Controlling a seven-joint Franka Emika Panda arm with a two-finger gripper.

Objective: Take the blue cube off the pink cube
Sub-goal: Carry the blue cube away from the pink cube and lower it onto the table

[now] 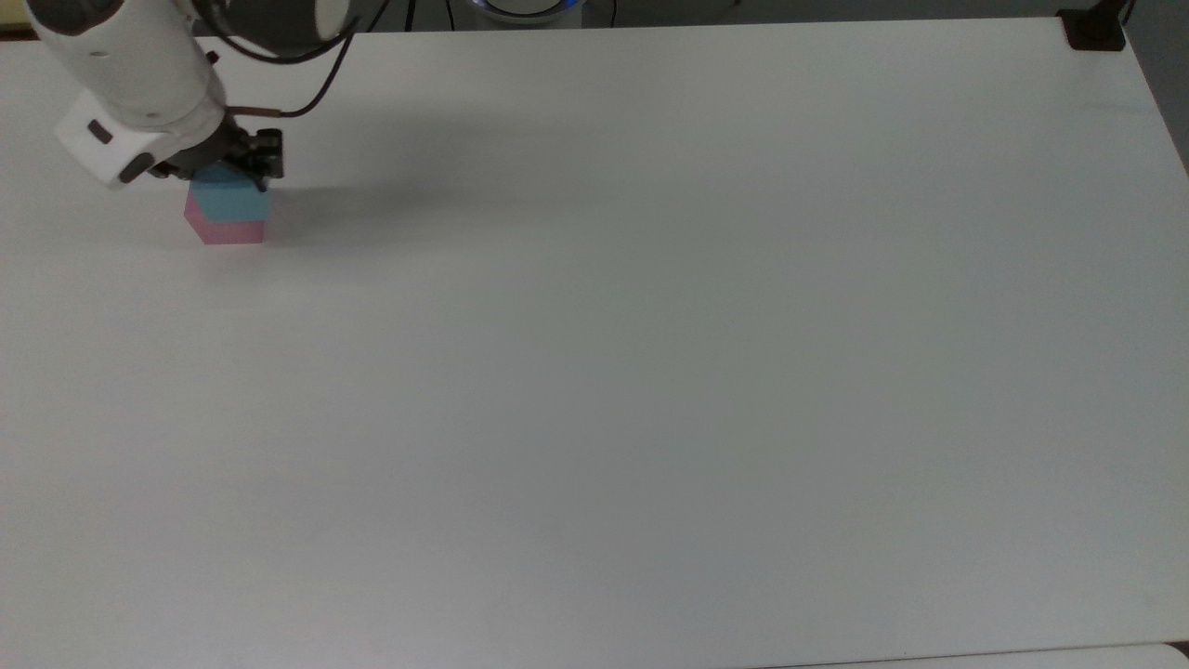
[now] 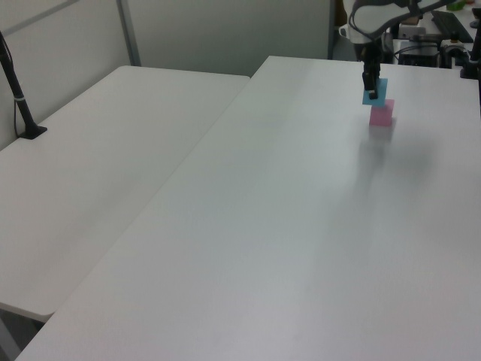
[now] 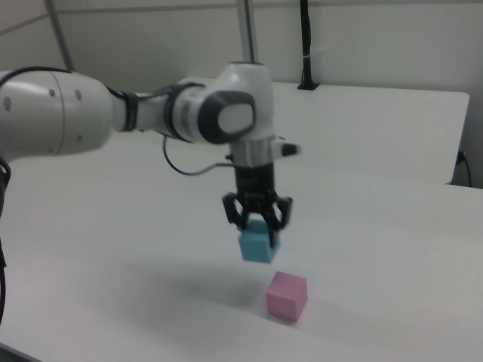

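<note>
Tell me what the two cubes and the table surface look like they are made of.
The blue cube and pink cube show plain matte faces with no gloss or grain and softish edges, so foam or painted wood seems likely; the look leaves it open. The table is a smooth white surface with a faint sheen, probably laminate.
</note>
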